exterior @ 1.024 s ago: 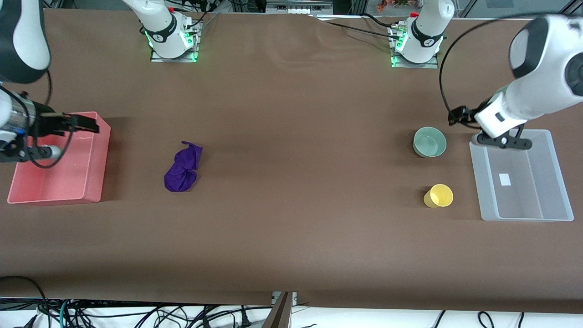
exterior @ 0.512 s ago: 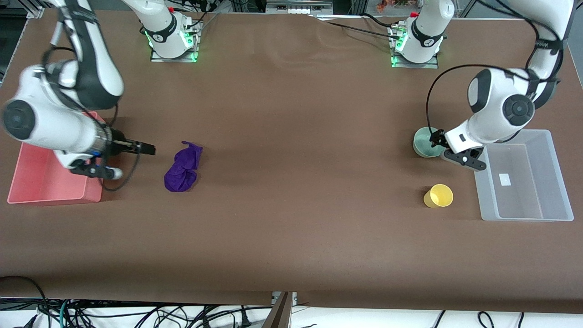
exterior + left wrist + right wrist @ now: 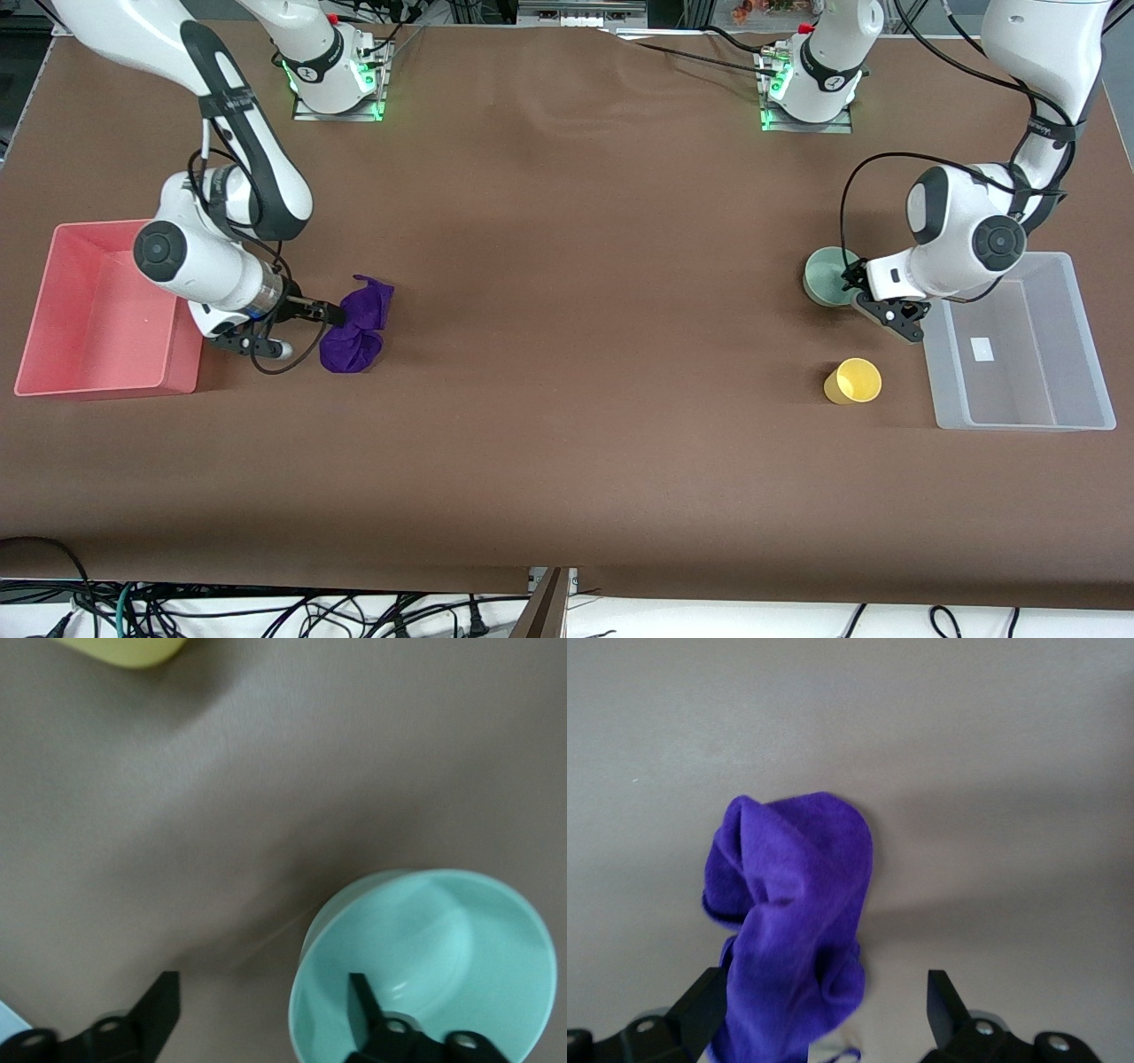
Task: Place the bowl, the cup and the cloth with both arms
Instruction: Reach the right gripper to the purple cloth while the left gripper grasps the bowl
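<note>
1. My left gripper point(image 3: 858, 288) is straddling the mint-green bowl's point(image 3: 828, 275) rim, fingers apart, not yet gripping.
2. My right gripper point(image 3: 330, 312) is coming down wide open toward the purple cloth point(image 3: 359, 328), beside the pink bin point(image 3: 97, 306).
3. The yellow cup point(image 3: 854, 381) is waiting near the clear bin point(image 3: 1019, 341); nothing is placed yet.

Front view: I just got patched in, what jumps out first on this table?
Only the left arm is down at its target. The right gripper is bringing its open fingers down to the purple cloth, beside the pink bin at the right arm's end. The left gripper straddles the rim of the mint bowl, one finger inside, by the clear bin, with the yellow cup nearer the camera.
</note>
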You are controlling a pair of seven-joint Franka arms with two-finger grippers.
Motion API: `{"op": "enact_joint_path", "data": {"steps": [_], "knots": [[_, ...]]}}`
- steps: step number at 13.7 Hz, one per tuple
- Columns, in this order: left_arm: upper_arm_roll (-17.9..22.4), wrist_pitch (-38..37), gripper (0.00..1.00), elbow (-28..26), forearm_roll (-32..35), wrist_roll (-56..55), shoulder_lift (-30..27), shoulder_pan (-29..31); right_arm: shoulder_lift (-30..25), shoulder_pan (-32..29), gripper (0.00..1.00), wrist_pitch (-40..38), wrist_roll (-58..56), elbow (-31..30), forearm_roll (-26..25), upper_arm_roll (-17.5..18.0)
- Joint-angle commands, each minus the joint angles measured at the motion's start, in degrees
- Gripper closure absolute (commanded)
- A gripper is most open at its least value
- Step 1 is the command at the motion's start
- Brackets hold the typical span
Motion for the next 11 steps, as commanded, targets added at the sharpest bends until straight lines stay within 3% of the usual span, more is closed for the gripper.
{"op": "enact_joint_path", "data": {"steps": [1,3,4,5,6,9,11], "knots": [[-0.6,0.5,0.98,-1.2,0.7,2.5,0.0,0.4,3.0,2.6,0.0,4.8,5.8,-0.3,0.0,-0.1],[-1.5,0.4,1.0,-1.2,0.8,2.5,0.2,-0.1,5.0,3.8,0.0,7.9,8.8,-0.5,0.0,-0.1],[-1.9,0.4,1.0,-1.2,0.8,2.6,0.3,-0.1,5.5,4.1,0.29,8.8,9.6,-0.5,0.0,-0.1],[-2.0,0.4,1.0,-1.1,0.8,2.6,0.8,-0.1,5.5,4.2,0.75,8.6,11.2,-0.6,-0.1,-0.1],[-2.1,0.4,1.0,-1.1,0.8,2.6,0.9,0.0,5.5,4.4,1.0,8.3,11.4,-0.6,-0.1,0.0],[-2.7,-0.7,1.0,-0.3,0.7,5.0,-0.4,0.3,4.2,4.4,1.0,6.1,9.7,0.3,-0.2,-0.1],[-2.7,-5.9,1.0,2.3,0.7,5.9,-3.0,0.3,2.1,3.7,1.0,-0.4,6.3,3.1,-0.2,-0.2]]}}
